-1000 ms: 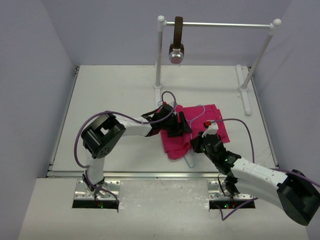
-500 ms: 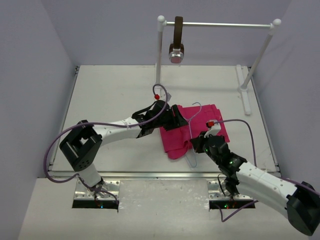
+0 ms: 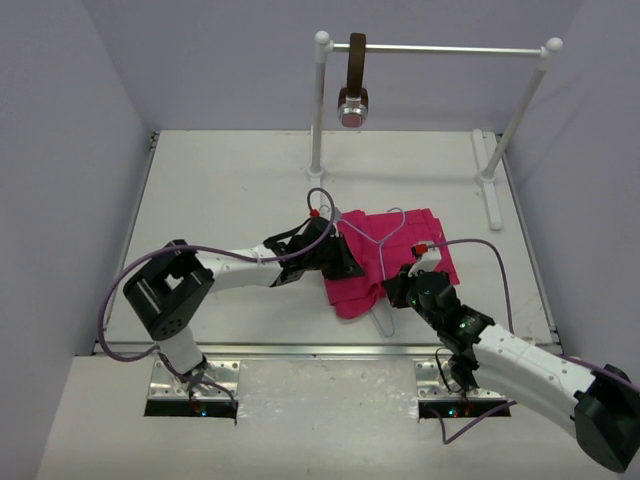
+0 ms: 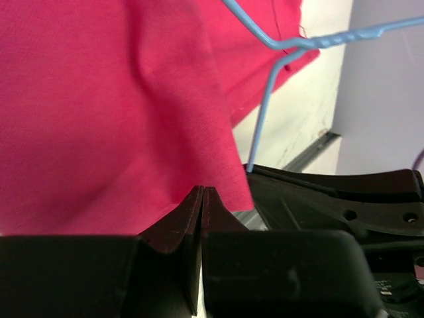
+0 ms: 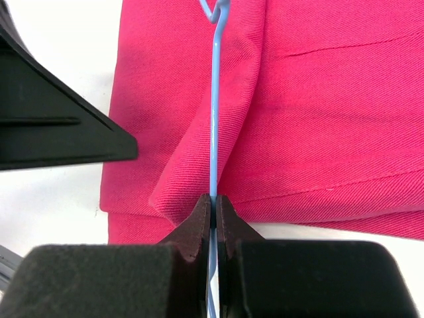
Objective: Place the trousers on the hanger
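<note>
The magenta trousers point(image 3: 425, 235) lie crumpled on the table, with the pale blue hanger point(image 3: 372, 240) resting on top. My left gripper point(image 3: 345, 262) is at the trousers' left edge. In the left wrist view its jaws point(image 4: 203, 189) are shut tip to tip against the cloth's point(image 4: 99, 99) lower edge. No fabric shows between them. The hanger's wire point(image 4: 267, 112) crosses the cloth above. My right gripper point(image 3: 397, 290) is at the near edge of the trousers point(image 5: 318, 119), shut point(image 5: 214, 199) on a straight run of hanger wire point(image 5: 215, 99).
A white clothes rail point(image 3: 440, 48) stands at the back on two posts with feet on the table. A brown strap with a round metal end point(image 3: 353, 100) hangs from it. Grey walls close in on both sides. The left gripper's black body point(image 5: 53, 132) sits close to the right one.
My left gripper has shut and drawn back to the trousers' left edge. The hanger has hardly moved; it still lies across the cloth. The right gripper has kept hold of the wire.
</note>
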